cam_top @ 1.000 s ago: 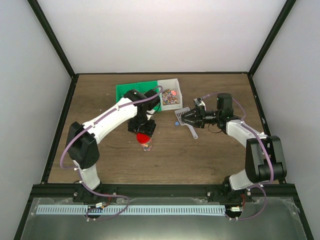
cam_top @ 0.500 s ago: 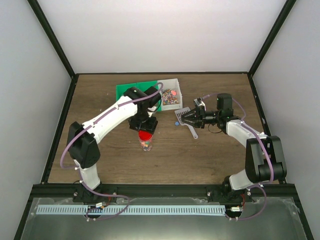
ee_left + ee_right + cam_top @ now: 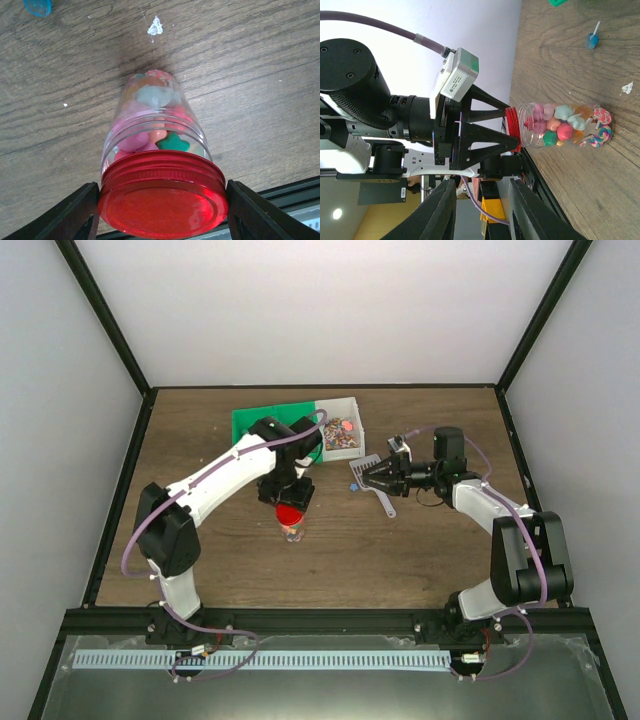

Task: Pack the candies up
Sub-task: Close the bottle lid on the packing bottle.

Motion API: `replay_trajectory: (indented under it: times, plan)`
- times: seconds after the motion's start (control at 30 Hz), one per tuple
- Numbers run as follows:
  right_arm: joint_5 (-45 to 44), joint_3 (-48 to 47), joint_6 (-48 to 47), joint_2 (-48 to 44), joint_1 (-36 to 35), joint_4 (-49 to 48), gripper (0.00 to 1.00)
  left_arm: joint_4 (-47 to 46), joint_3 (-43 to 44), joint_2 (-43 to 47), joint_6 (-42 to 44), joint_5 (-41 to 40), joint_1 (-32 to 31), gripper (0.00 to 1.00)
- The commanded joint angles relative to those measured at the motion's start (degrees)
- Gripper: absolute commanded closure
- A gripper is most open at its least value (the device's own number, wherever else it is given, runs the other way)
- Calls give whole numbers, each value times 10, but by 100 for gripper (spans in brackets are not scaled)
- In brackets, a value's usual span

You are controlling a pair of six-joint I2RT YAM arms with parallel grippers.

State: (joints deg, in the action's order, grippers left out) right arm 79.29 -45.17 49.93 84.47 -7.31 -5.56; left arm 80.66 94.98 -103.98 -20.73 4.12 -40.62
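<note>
A clear jar (image 3: pixel 150 125) full of candies (image 3: pixel 172 141) stands upright on the wood table, closed by a round red lid (image 3: pixel 162 200). My left gripper (image 3: pixel 162 202) comes down from above and is shut on that lid, with one black finger pressed against each side of it. The top view shows this gripper (image 3: pixel 289 502) over the jar (image 3: pixel 293 531). More candies (image 3: pixel 342 433) lie in a white box. My right gripper (image 3: pixel 372 478) hovers to the right of the jar, over a grey scoop (image 3: pixel 384 503). Its jaws (image 3: pixel 482 200) stand open with nothing between them and face the jar (image 3: pixel 565 125).
The white box (image 3: pixel 340 405) sits at the back beside a green box (image 3: pixel 262 420). A loose blue candy (image 3: pixel 353 484) lies on the table near the scoop, also seen as a blue candy (image 3: pixel 591 40) in the right wrist view. Black frame posts border the table.
My left wrist has shifted slightly over the jar while keeping hold of the red lid. The right arm has not moved.
</note>
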Motion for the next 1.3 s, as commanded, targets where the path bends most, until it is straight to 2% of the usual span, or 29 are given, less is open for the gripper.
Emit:
replay_trajectory:
  times: [0.0,1.27]
  plan:
    - [8,-13,-10,-2,6,3,69,4,16,-8,3,-2,-8,33]
    - [8,-11,-13,-3,5,6,69,4,35,-26,4,-10,-9,29]
